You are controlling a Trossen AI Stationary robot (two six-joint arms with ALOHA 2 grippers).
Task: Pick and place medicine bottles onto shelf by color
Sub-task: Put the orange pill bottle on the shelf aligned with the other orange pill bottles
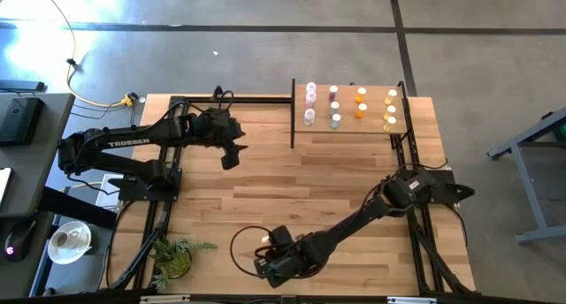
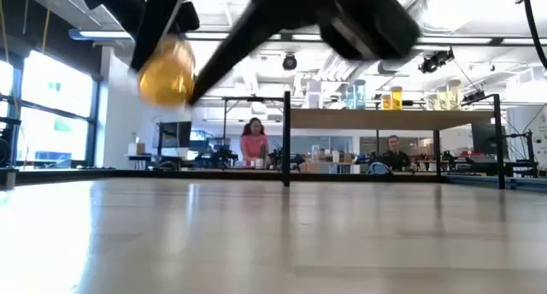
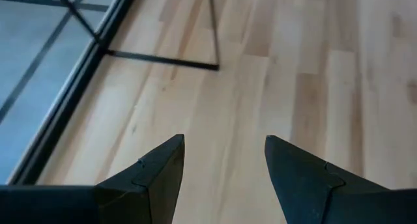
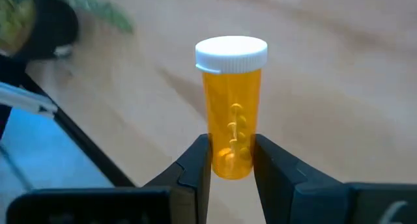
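My right gripper (image 1: 265, 244) is near the table's front edge, shut on an orange pill bottle with a white cap (image 4: 231, 107). The bottle also shows in the low view (image 2: 167, 72), well above the tabletop. My left gripper (image 1: 232, 158) is open and empty over the bare wood at the left (image 3: 225, 142). The shelf (image 1: 349, 134) stands at the far right. On it stand pale pink bottles (image 1: 310, 96), grey-teal bottles (image 1: 334, 118), orange bottles (image 1: 361, 105) and yellow bottles (image 1: 390, 110), grouped in columns. My right gripper pinches the orange bottle's lower body, near its base (image 4: 231, 160), between its two fingers, one on each side. The bottle sticks out beyond the fingertips with its white cap (image 4: 231, 53) away from the gripper. It is lifted clear of the table.
A green potted plant (image 1: 177, 255) sits at the near left corner, close to my right gripper. A black post of the shelf (image 1: 293, 114) stands on its left edge. The tabletop's middle (image 1: 309, 180) is bare wood. People sit in the room beyond the table (image 2: 254, 140).
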